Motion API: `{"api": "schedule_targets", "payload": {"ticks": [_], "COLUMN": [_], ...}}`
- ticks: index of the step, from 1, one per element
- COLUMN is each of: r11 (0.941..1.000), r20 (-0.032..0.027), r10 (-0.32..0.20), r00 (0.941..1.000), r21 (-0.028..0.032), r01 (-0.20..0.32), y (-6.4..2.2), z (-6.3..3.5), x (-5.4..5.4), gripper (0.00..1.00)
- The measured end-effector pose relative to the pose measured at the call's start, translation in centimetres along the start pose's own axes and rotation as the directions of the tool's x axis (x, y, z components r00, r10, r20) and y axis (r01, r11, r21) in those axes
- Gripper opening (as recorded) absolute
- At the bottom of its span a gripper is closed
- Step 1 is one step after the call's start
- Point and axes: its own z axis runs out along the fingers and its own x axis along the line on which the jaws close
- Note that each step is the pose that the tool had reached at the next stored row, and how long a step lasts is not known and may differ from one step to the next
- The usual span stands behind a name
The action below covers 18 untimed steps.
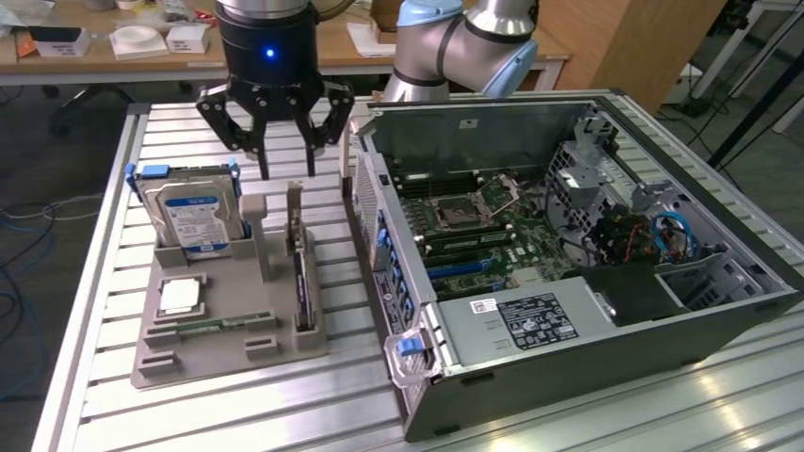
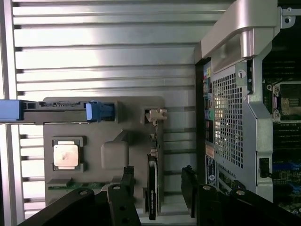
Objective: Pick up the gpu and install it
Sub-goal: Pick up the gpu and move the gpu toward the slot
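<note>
Gripper [image 1: 288,171] hanging above the gpu [image 1: 300,282], fingers spread wide and holding nothing.
Standing on its edge, the gpu sits in a slot of the grey holder [image 1: 207,356] on the slatted table [image 1: 101,311]. Its pale bracket is upright at one end, between the blue-framed hard drive [image 1: 191,221] and the opened computer case [image 1: 590,367]. From the wrist view, one finger shows to each side of the card, clear of it.

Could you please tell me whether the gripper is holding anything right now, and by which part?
Nothing is held. The gripper hangs with fingers open above the gpu, which stands on edge in the grey holder.
</note>
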Motion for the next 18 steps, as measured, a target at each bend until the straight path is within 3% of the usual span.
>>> {"api": "schedule_targets", "payload": {"ticks": [18], "r11": [1.0000], "r20": [0.0000], "r10": [0.000], "r00": [1.0000], "r21": [0.0000], "r01": [0.000], "y": [-0.73], "z": [0.58], "x": [-0.03], "gripper": [0.53]}}
